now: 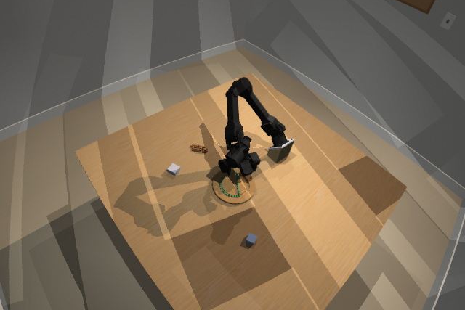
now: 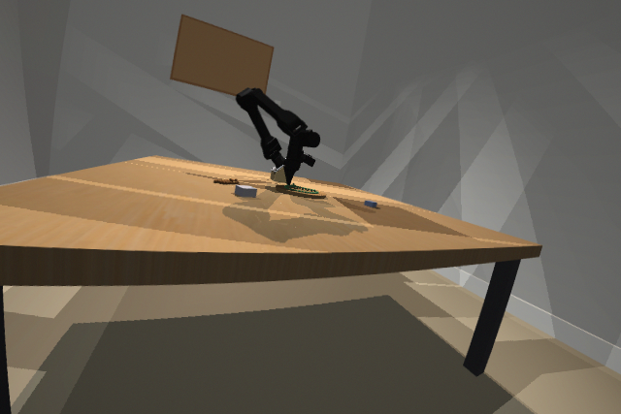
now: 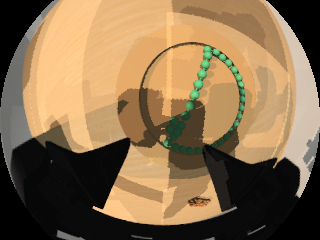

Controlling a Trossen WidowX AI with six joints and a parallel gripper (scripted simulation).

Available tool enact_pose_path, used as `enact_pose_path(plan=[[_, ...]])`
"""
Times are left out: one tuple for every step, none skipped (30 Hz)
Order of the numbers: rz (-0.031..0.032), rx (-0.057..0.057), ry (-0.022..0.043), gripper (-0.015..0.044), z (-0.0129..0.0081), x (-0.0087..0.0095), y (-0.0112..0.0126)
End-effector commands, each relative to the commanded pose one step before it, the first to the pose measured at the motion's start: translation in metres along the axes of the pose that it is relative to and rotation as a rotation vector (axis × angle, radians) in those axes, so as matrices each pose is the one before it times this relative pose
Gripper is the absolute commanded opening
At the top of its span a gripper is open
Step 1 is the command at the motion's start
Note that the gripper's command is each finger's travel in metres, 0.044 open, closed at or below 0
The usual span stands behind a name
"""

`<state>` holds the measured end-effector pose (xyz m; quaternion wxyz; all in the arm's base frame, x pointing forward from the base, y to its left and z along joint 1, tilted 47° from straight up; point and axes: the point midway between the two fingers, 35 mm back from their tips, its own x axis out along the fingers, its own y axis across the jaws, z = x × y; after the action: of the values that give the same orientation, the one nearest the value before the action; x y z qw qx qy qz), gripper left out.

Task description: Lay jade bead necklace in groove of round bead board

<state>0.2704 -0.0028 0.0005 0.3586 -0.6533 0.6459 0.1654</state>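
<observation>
The jade bead necklace [image 1: 229,194] [image 2: 302,190] [image 3: 202,75] lies on the round bead board [image 1: 249,191] [image 2: 314,195] [image 3: 166,70]. In the wrist view, part of it follows the groove along the board's right side and near edge. One strand runs straight across the board's middle. My gripper [image 1: 235,173] [image 2: 289,181] [image 3: 168,146] is open just above the board's near edge. Its fingers stand on either side of the necklace's near end, and nothing is pinched between them.
A pale grey block [image 1: 173,168] [image 2: 245,191] lies left of the board. A blue block [image 1: 251,239] [image 2: 371,204] lies beyond it on the other side. A brown bead chain [image 1: 198,148] [image 2: 225,180] [image 3: 199,200] lies behind the gripper. The arm's base [image 1: 280,147] stands nearby.
</observation>
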Motion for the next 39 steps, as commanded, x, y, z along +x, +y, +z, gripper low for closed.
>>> enact_pose_path(plan=[[-0.00661,0.0375,-0.01313,0.0309,0.02022,-0.00779,-0.0105],[-0.00081,0.0118,-0.00213,0.0282,0.0066,-0.00226,-0.0025],[-0.00024,0.0118,-0.00132,0.0256,0.00646,-0.00211,-0.00223],[-0.00021,0.0118,-0.00118,0.023,0.00654,-0.00207,-0.00196],[0.00026,0.0118,-0.00039,0.0204,0.00638,-0.00193,-0.00171],[0.00034,0.0118,-0.00012,0.0177,0.0064,-0.00188,-0.00146],[0.0007,0.0127,0.00058,0.0151,0.00673,-0.00188,-0.00131],[0.00069,0.0137,0.0008,0.0125,0.00735,-0.002,-0.00109],[0.00061,0.0138,0.00097,0.012,0.00738,-0.00196,-0.00074],[0.00052,0.0138,0.00113,0.012,0.0074,-0.00192,-0.00039],[0.00043,0.0139,0.0013,0.012,0.00741,-0.00187,-0.00004],[0.00032,0.0137,0.00144,0.012,0.00731,-0.0018,0.0003],[0.00017,0.0106,0.00121,0.012,0.00562,-0.00136,0.00047],[0.00007,0.0064,0.00077,0.012,0.00336,-0.0008,0.00039],[0.00002,0.0021,0.00026,0.012,0.00112,-0.00027,0.00015],[0.0,0.0,0.0,0.012,0.0,0.0,0.0],[0.0,0.0,0.0,0.012,0.0,0.0,0.0],[0.0,0.0,0.0,0.012,0.0,0.0,0.0],[0.0,0.0,0.0,0.012,0.0,0.0,0.0],[-0.00003,0.0,0.00002,0.012,0.00002,0.0013,-0.00002],[-0.00007,0.0,0.00006,0.012,0.00002,0.00277,-0.00004],[-0.00009,0.0,0.0001,0.012,-0.00001,0.00313,-0.00003],[-0.00012,0.0,0.00017,0.012,-0.00005,0.00385,-0.00001],[-0.00013,0.0,0.00022,0.012,-0.00009,0.00368,0.00002],[-0.00005,0.0,0.00009,0.012,-0.00004,0.00137,0.00001],[-0.00359,0.0016,-0.00461,0.012,-0.00154,-0.00973,-0.00122],[0.00002,0.0,0.00003,0.012,0.00002,0.00027,0.0],[0.00005,0.0,0.00006,0.012,0.00004,0.00054,0.0],[0.00007,0.0,0.00009,0.012,0.00006,0.00078,0.00001],[0.00009,0.0,0.00013,0.012,0.00008,0.00102,0.00001],[0.00012,-0.0001,0.00016,0.012,0.00009,0.00127,0.00002],[0.00014,-0.0001,0.0002,0.012,0.0001,0.0015,0.00002],[0.00015,-0.0001,0.00022,0.012,0.0001,0.00162,0.00003],[0.00015,-0.0001,0.00023,0.012,0.0001,0.00165,0.00003],[0.00014,-0.0001,0.00024,0.012,0.00009,0.00165,0.00004],[0.00014,-0.0001,0.00025,0.012,0.00008,0.00165,0.00004],[0.00014,-0.0001,0.00025,0.012,0.00008,0.00164,0.00005],[0.00014,-0.0001,0.00026,0.012,0.00007,0.00164,0.00005],[0.00014,-0.0001,0.00027,0.012,0.00006,0.00164,0.00006]])
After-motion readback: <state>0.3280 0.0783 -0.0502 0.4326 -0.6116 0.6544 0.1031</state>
